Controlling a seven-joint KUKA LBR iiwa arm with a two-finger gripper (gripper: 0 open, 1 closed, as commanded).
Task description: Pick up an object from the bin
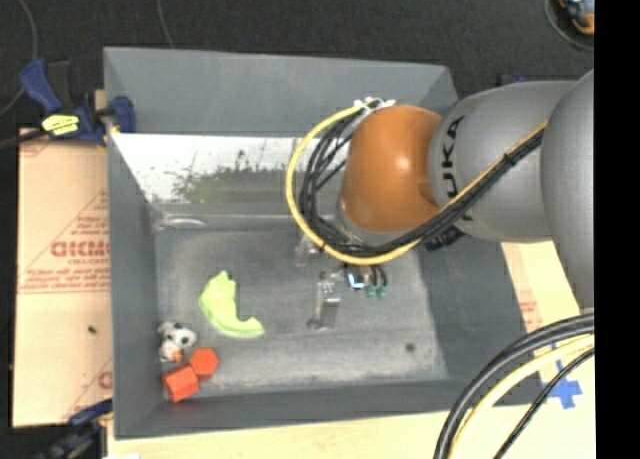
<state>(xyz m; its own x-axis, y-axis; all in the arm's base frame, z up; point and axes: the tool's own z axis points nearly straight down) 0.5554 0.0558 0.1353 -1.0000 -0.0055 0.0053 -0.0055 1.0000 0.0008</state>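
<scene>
My gripper (pixel 324 305) hangs over the scuffed grey metal floor in the middle of the bin (pixel 270 87); how wide it stands I cannot tell. The nearest thing, a smooth lime-green crescent (pixel 228 307), lies apart to its left. In the near-left corner a small black-and-white toy figure touches an orange-red block (pixel 190 373). My glossy orange wrist cover (pixel 390 167) is domed, and my grey arm (pixel 510 167) reads "UKA".
</scene>
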